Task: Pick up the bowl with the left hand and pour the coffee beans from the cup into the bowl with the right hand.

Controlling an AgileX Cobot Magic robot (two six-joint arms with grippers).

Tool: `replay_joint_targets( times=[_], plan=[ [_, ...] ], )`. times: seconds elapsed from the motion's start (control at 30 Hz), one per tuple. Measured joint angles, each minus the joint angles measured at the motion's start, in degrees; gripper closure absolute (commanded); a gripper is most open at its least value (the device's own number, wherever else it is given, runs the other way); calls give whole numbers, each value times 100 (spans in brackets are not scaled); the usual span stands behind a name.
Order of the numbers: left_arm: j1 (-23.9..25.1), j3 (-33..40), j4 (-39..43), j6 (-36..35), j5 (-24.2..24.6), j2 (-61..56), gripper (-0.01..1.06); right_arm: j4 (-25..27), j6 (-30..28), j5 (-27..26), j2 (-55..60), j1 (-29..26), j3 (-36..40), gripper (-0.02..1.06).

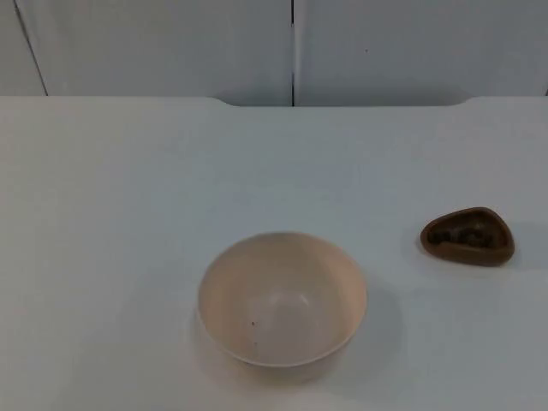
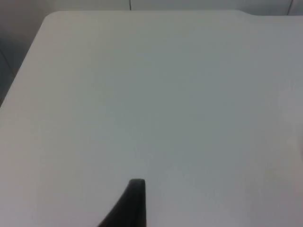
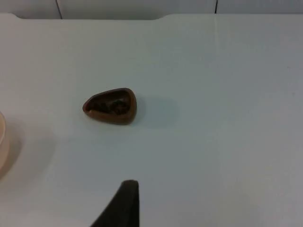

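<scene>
I'm sitting at the very start here: nothing is gripped, both arms are waiting back off the work area. My left gripper (image 2: 137,198) is looking out over bare white table (image 2: 156,94), and with just 1 black fingertip to go by, I cannot tell whether it is spread or closed. Same story for my right gripper (image 3: 125,201): I cannot tell how its fingers are set.

The bowl (image 1: 282,300) is standing upright and empty, pale pink, well ahead of my left gripper and off toward the right arm's side; its rim is just peeking into the right wrist view (image 3: 3,142). The cup (image 3: 110,106), small, brown and teardrop-shaped with dark coffee beans (image 3: 113,105) inside, is lying ahead of my right gripper and a little toward the bowl side, well apart from the bowl.

Step 1, as I'm judging it, is the left arm's reach for the bowl. That is calling for a grip on the rim, 1 finger inside and 1 outside, then a level lift. The right arm is then needing a careful pinch on the cup, which looks low and smooth-sided.

Room is generous: open table all round both things, the table edge (image 2: 28,61) far off on my left gripper's outer side, the grey partition wall (image 1: 171,43) well beyond.
</scene>
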Motion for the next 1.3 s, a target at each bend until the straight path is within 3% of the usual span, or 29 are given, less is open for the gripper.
replay_joint_targets(
  times=[0.93,1.3],
  plan=[
    [0,-646,-256,0,-113,401,0,0,0,0,0,0,0,-1],
    [0,-646,-440,0,-811,1230,0,0,0,0,0,0,0,-1]
  ],
)
